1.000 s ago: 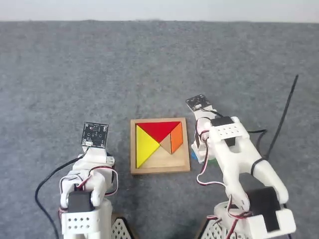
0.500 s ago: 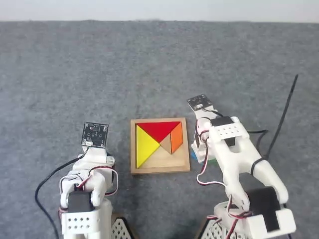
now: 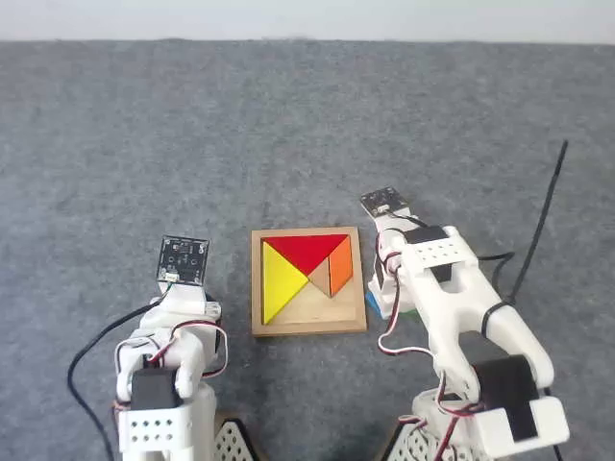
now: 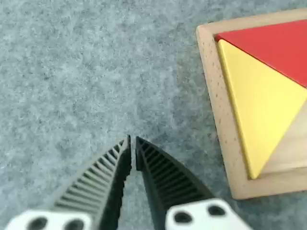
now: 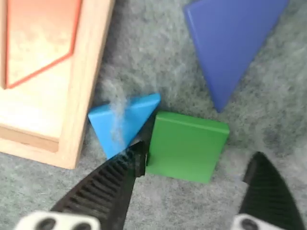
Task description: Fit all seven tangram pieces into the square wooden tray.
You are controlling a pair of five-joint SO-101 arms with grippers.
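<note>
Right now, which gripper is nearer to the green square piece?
Right. The right gripper hangs open over the green square; the left gripper is shut over the carpet, on the other side of the tray.

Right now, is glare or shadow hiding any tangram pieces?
Right wrist view: a pale sheen washes the orange piece, and a whitish streak crosses the light blue triangle; left wrist view: yellow triangle evenly lit, no glare; high view: shadows are soft.
</note>
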